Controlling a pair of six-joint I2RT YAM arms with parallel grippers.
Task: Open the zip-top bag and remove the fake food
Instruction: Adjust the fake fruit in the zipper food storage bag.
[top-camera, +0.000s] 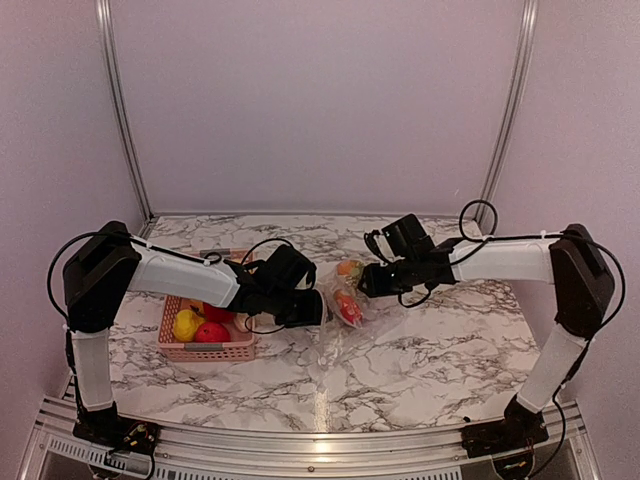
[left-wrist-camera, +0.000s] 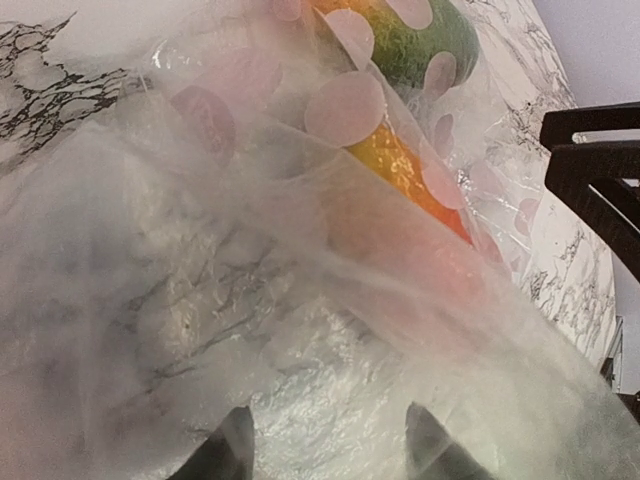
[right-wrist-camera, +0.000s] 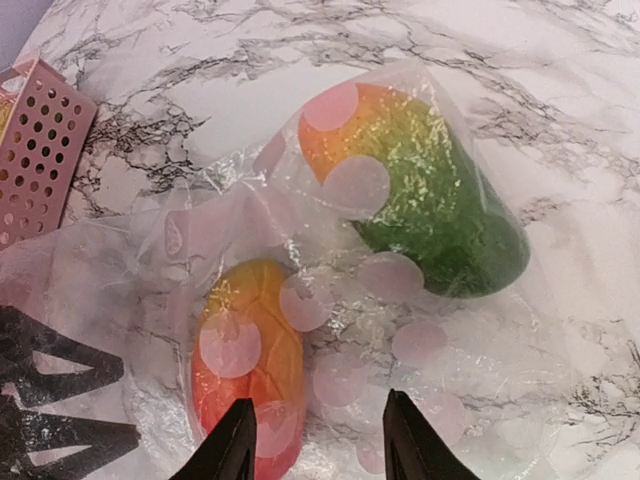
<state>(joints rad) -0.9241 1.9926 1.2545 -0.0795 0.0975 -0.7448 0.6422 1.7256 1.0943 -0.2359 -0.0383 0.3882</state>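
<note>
The zip-top bag (top-camera: 345, 300), clear crinkly plastic with pale pink dots, lies on the marble table between my two grippers. Inside it are two pieces of fake food: an orange-red piece (right-wrist-camera: 250, 350) and a green-and-orange piece (right-wrist-camera: 430, 200). My left gripper (top-camera: 310, 308) is at the bag's left side. In the left wrist view the film (left-wrist-camera: 300, 330) fills the frame and veils the parted fingertips (left-wrist-camera: 235, 445). My right gripper (right-wrist-camera: 320, 440) hovers open over the bag's right side, one tip above the orange-red piece and nothing clamped.
A pink perforated basket (top-camera: 205, 350) stands left of the bag, under the left arm, with a yellow fruit (top-camera: 187, 323) and a red fruit (top-camera: 212, 332) in it. Its corner (right-wrist-camera: 35, 150) shows in the right wrist view. Walls enclose the table's back and sides.
</note>
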